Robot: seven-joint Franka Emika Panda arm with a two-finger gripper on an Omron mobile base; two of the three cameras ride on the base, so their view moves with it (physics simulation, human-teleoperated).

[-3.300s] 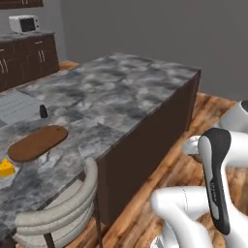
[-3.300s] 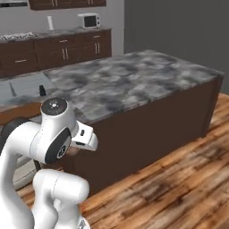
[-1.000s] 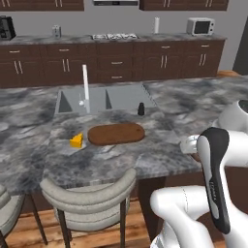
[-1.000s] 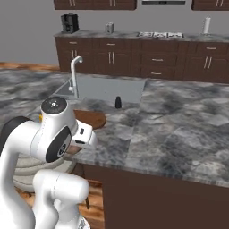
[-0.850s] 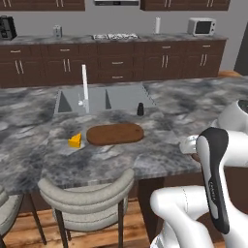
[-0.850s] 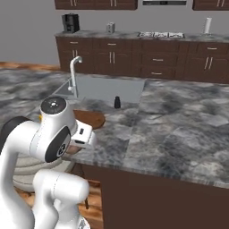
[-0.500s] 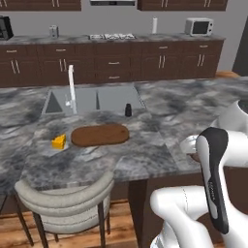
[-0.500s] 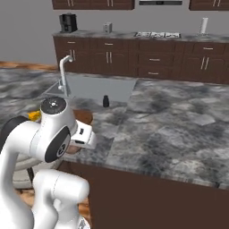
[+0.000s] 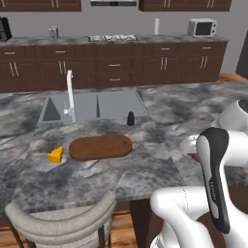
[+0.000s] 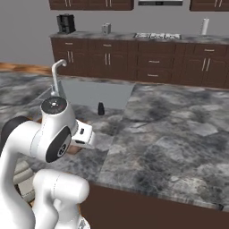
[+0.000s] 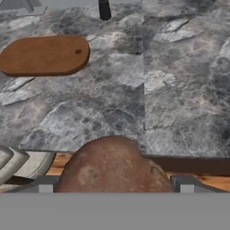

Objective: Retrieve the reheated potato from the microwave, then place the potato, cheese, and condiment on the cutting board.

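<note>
Brown potato (image 11: 112,164) sits pinched between our fingers (image 11: 45,185), off the bench's (image 11: 179,90) near edge; any slip would drop it short of the cutting board (image 11: 44,55).

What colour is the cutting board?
Reddish-brown wood, the cutting board shows best in the left base view.

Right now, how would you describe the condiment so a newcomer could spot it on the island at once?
Find the sink sunk into the grey marble island. Just off its front right corner, behind the oval wooden cutting board, stands the condiment: a small black upright shaker, unlike the yellow cheese wedge left of the board.
</note>
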